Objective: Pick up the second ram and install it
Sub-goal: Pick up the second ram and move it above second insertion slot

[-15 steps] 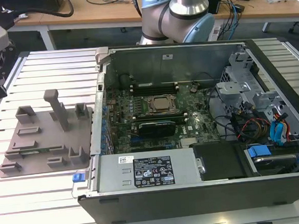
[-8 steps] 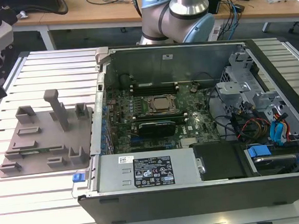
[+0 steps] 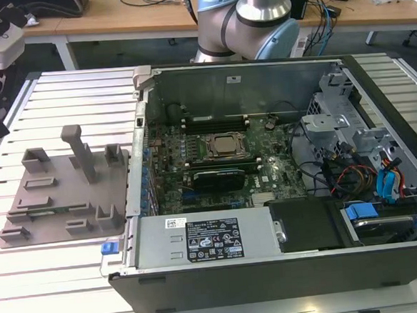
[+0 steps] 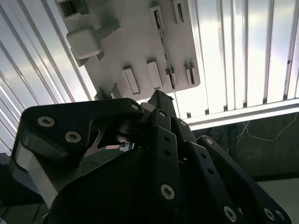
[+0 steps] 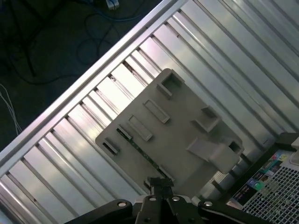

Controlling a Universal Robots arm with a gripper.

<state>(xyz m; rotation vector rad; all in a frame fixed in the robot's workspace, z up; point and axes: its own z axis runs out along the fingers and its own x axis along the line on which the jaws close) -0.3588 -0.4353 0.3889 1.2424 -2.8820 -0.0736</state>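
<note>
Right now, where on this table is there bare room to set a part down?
Bare slatted table lies beyond the grey tray, bordered by the open computer case, and again between the tray and the table's near edge. Crowded: the case interior, most of all the cables at the exterior view's right.

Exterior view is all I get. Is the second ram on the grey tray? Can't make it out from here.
Observer: Yes. In the first wrist view the second ram sits in a long slot of the grey tray, near one edge.
Operator: Gripper on it?
Observer: No. In both wrist views the gripper hangs above that edge of the tray, apart from the stick.
</note>
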